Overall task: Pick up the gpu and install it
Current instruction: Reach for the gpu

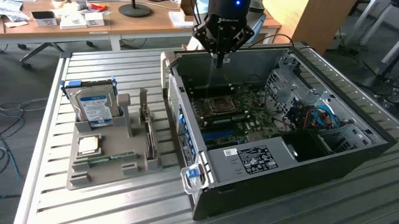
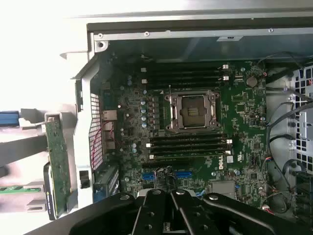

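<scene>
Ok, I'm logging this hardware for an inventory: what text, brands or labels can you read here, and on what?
"ROBOTIQ": on the body of the gripper, exterior view.
"DELL": white print on the motherboard, wrist view, near the lower memory slots.
The power supply label: print too small to read.
The hard drive label: blue and white, too blurred to read.

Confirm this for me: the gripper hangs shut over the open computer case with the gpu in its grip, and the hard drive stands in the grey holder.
One thing is wrong: the gripper does not have the gpu. The exterior view shows the card standing on edge in the grey holder, beside the hard drive. The gripper does hang shut over the open computer case.
</scene>
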Tool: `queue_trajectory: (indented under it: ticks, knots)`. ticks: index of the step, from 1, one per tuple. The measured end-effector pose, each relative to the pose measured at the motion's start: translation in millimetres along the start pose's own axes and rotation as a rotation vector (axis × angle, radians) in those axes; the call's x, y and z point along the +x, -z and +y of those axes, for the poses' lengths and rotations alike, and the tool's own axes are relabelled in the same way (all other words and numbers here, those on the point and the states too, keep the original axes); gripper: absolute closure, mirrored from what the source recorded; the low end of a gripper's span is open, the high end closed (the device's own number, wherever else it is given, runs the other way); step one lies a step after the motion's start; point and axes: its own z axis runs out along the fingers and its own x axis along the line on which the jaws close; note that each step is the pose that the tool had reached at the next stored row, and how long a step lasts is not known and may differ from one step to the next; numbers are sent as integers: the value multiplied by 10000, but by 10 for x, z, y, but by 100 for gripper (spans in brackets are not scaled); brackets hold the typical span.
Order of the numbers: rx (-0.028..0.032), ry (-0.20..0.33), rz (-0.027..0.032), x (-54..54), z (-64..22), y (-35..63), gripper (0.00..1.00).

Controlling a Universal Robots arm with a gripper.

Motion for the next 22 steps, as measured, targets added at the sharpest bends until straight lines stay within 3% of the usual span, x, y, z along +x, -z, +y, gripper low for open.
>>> queue_trajectory:
  ticks: [22]
  knots:
    - [0, 0, 0, 111, -8, 3, 89]
